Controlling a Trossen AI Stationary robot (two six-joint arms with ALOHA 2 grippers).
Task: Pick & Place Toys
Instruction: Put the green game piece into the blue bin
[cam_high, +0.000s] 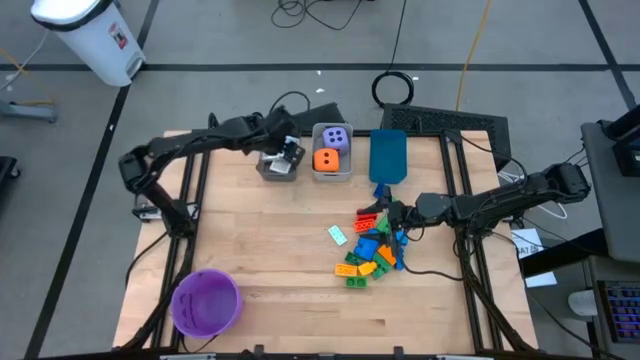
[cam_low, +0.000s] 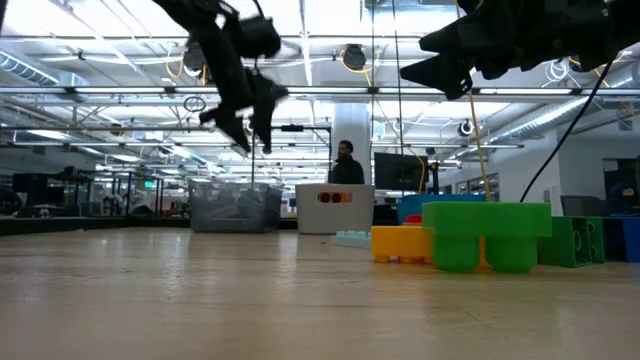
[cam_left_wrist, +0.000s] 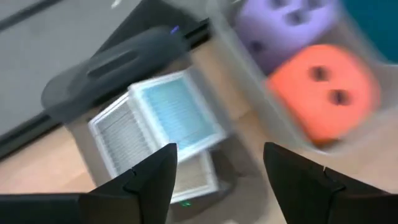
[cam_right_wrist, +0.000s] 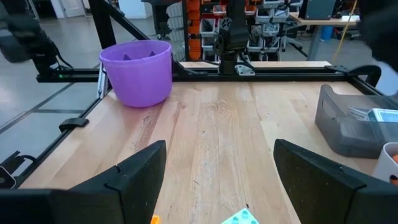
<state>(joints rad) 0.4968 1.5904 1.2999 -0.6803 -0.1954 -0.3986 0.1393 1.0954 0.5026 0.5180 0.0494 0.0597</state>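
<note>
The left tool (cam_high: 288, 150) hangs with fingers spread and empty over the grey rectangular bin (cam_high: 277, 168), where flat white-and-teal cards (cam_left_wrist: 163, 121) lie. Before retreating it should lift straight up, clear of the bin's wall. The right tool (cam_high: 392, 217), also spread, hovers over the multicoloured plastic bricks (cam_high: 371, 247). The pale wooden tabletop (cam_high: 280, 260) stands in a workshop hall with ceiling lights.

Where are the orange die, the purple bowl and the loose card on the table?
orange die (cam_high: 326, 159): high view, its top face.
purple bowl (cam_high: 206, 301): high view, its inside floor.
white-and-teal card (cam_high: 337, 235): high view, its flat middle.
</note>
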